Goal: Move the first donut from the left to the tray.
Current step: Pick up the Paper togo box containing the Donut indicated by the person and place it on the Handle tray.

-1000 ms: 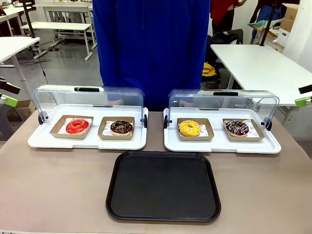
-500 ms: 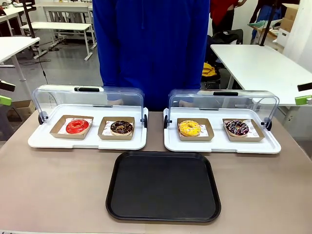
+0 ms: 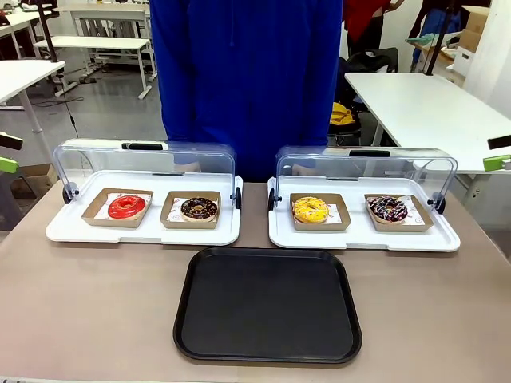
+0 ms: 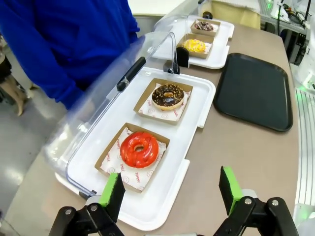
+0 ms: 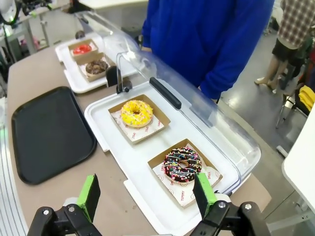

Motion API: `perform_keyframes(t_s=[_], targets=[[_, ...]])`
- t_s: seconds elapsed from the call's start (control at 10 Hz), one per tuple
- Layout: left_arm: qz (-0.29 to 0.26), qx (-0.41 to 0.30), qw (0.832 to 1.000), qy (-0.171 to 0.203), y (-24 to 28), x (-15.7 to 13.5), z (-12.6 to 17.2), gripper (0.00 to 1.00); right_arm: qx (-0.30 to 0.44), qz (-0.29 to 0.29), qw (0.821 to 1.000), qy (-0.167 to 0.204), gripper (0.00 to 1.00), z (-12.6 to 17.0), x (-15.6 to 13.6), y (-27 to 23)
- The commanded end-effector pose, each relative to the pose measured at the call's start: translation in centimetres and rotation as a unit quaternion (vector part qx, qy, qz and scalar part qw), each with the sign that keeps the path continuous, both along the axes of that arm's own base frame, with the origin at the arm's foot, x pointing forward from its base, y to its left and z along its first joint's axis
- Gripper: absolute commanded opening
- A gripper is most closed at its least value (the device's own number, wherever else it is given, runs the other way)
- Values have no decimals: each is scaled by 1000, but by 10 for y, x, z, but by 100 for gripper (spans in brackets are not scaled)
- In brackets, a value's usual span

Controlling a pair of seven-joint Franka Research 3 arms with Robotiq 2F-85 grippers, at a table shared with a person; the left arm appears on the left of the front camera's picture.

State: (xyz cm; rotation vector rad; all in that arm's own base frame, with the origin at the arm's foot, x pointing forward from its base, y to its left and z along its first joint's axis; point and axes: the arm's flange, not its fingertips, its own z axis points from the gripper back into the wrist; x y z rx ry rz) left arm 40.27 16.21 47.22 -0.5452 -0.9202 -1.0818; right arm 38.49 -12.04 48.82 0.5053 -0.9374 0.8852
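On the table (image 3: 96, 303), red donut (image 3: 127, 207) sits left of frame, tray (image 3: 267, 305) at lower centre; left gripper (image 4: 171, 194) and right gripper (image 5: 147, 194) gape wide, empty.

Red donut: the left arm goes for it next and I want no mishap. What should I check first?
1. Red donut seated in its cardboard holder: ok.
2. Clear lid raised off it: ok.
3. Left claw open, nothing held: ok.
4. Left claw down at the donut: not ok, well short of it.
5. Black tray bare for the drop: ok.
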Motion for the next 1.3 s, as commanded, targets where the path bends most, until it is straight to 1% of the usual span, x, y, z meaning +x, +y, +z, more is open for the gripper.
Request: perform_keyframes(t_s=[0.0, 1.2], targets=[[-5, -5, 1000, -3, -1, 0, 0, 100, 2, 6, 1000, -13, 100, 1, 1, -1], [-5, -5, 1000, -3, -1, 0, 0, 100, 2, 6, 1000, -13, 100, 1, 1, -1]])
